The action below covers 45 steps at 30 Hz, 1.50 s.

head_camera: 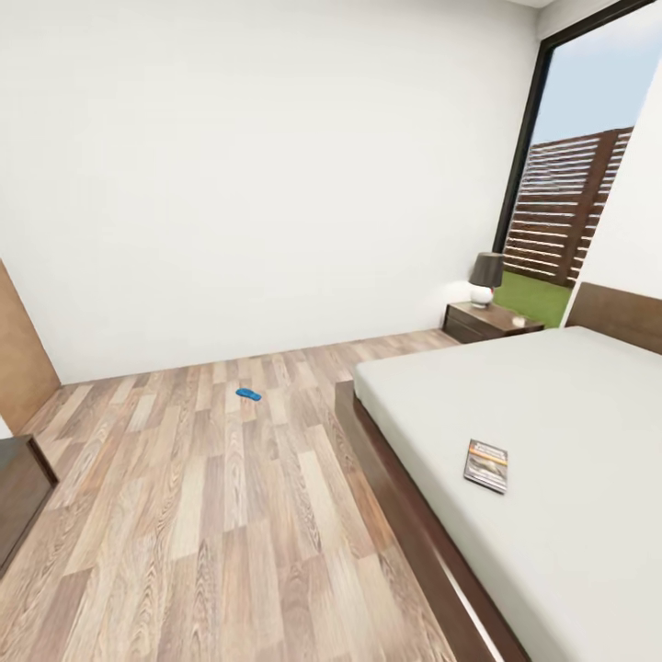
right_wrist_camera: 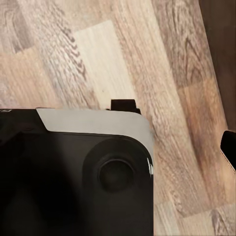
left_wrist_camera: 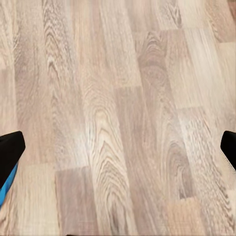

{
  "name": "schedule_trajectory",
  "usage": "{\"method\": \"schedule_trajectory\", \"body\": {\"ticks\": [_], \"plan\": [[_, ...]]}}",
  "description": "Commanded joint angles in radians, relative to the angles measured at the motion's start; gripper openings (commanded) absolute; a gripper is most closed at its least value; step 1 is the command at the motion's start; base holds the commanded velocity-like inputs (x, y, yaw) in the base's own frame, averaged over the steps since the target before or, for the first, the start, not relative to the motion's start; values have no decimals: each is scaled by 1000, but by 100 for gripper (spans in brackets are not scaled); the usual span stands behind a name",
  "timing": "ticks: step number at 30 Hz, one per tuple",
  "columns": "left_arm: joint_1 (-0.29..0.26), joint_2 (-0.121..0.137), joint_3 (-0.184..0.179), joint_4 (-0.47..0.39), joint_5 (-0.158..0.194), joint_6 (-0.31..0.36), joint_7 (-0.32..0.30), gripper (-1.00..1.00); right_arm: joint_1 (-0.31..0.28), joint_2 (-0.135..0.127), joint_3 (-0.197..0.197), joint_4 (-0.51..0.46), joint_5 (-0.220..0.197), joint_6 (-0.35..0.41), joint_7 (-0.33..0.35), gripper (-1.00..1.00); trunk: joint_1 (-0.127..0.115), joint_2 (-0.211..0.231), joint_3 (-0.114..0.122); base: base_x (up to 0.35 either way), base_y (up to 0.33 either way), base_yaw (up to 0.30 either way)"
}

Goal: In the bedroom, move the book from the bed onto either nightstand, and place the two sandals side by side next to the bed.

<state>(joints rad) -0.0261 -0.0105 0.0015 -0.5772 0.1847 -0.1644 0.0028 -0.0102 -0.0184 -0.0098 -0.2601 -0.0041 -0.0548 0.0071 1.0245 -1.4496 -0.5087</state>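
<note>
In the head view the book [head_camera: 486,465], dark with a brownish picture, lies flat on the light-grey bed [head_camera: 588,405], near the bed's left side. One bright blue sandal [head_camera: 248,394] lies on the wood floor far ahead, well left of the bed. A dark nightstand [head_camera: 485,323] stands by the headboard at the far wall. In the left wrist view my left gripper [left_wrist_camera: 118,152] is open over bare floor, with a sliver of blue [left_wrist_camera: 6,186] under one fingertip that I cannot identify. My right gripper [right_wrist_camera: 118,147] hangs open above the floor; one fingertip [right_wrist_camera: 229,146] shows.
A table lamp [head_camera: 485,276] stands on the nightstand. A tall window [head_camera: 575,184] shows a fence and grass. Low dark furniture [head_camera: 18,492] and a brown panel [head_camera: 20,354] stand at the left. The robot's dark base [right_wrist_camera: 73,177] lies under the right wrist.
</note>
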Motion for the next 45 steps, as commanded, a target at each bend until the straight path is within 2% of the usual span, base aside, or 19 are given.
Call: {"method": "schedule_trajectory", "body": {"ticks": [1,9,21,45], "plan": [[0,0,0,0,5,-3,0,100,-1,0,-1,1,0,-3,1,100,1,0,-1,316,0,0],[-1,0,0,0,5,-3,0,100,-1,0,-1,1,0,-3,1,100,1,0,-1,316,0,17],[-1,0,0,0,5,-3,0,100,-1,0,-1,1,0,-3,1,100,1,0,-1,308,0,231],[-1,0,0,0,5,-3,0,100,-1,0,-1,1,0,-2,1,100,1,0,-1,298,0,12]]}}
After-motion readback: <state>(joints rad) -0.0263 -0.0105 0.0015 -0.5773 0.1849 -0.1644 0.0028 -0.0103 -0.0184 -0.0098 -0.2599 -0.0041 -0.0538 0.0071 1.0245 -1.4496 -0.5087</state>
